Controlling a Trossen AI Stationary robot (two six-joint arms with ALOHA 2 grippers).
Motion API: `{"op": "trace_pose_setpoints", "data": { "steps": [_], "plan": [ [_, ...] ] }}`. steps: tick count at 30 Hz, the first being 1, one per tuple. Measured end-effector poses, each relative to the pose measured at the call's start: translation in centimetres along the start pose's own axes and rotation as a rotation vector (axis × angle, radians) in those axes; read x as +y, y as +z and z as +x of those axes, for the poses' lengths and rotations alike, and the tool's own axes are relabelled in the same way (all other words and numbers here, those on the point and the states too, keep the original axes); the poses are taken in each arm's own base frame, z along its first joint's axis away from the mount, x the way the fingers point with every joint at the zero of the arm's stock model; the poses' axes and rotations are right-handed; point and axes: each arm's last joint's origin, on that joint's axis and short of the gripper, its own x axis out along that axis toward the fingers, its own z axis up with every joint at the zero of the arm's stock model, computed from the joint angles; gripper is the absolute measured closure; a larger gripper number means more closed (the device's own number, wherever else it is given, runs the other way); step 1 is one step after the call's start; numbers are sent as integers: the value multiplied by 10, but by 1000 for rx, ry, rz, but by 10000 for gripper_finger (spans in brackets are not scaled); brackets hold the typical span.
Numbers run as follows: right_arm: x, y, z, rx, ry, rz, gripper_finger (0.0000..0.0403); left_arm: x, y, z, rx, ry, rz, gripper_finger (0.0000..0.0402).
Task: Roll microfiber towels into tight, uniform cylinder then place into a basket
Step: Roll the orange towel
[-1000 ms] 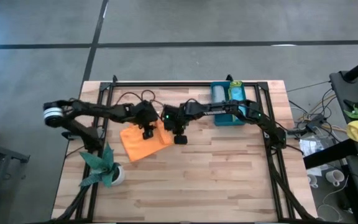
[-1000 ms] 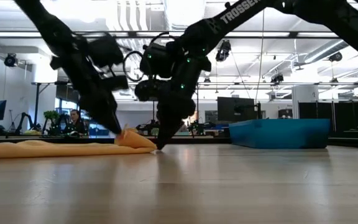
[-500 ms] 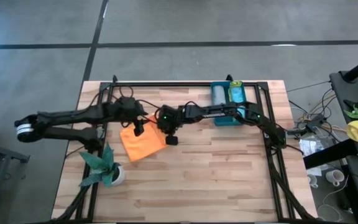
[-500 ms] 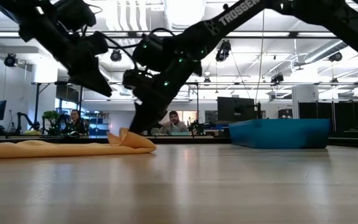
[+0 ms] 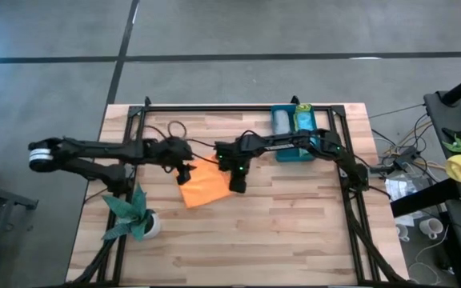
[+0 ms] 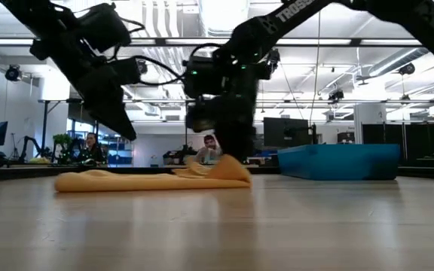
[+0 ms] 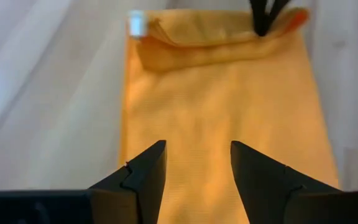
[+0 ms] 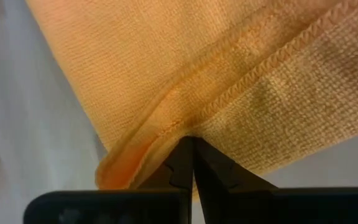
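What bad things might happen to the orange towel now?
1. The right gripper pinches only a thin edge fold of the orange towel, so it might slip out.
2. The left gripper hangs open above the towel, holding nothing down, so the whole cloth may slide instead of rolling.
3. The fold looks loose and bunched, so the roll may turn out uneven.

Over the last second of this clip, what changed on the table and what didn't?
The orange towel slid across the table toward the basket, dragged by the right gripper, which stays shut on its folded edge. The left gripper drew back off the towel and now hovers open over its other end. The basket with its rolled towels and the plant stayed put.
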Motion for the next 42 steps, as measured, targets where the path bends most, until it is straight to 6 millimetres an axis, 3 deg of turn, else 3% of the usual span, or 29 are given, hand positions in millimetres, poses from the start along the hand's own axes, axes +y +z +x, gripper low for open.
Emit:
{"op": "trace_pose_setpoints", "data": {
  "steps": [5,10,13,15,17,20,26,30,34,42],
  "plan": [
    [2,-35,-14,-2,-21,42,395,-15,8,30,-71,-56,25,237],
    [4,-67,-34,-143,-11,62,394,-20,16,73,-198,-86,65,237],
    [9,-73,-63,-290,-71,30,394,-23,21,99,-235,-94,98,237],
    [6,-75,-75,-351,-206,41,394,-24,19,115,-205,-92,117,237],
    [-3,-75,-74,-353,-322,55,394,-25,17,130,-165,-87,122,237],
    [-18,-66,-69,-374,-349,79,394,-26,16,144,-162,-94,127,237],
    [-39,-47,-34,-301,-343,115,394,-26,9,154,-109,-107,126,237],
    [-39,-32,-30,-302,-281,80,394,-27,12,150,-121,-114,123,237],
    [-33,-19,-40,-355,-269,57,394,-27,14,147,-130,-116,122,237],
    [-37,-20,-36,-388,-270,59,394,-27,14,147,-127,-121,120,237]
  ]
}}
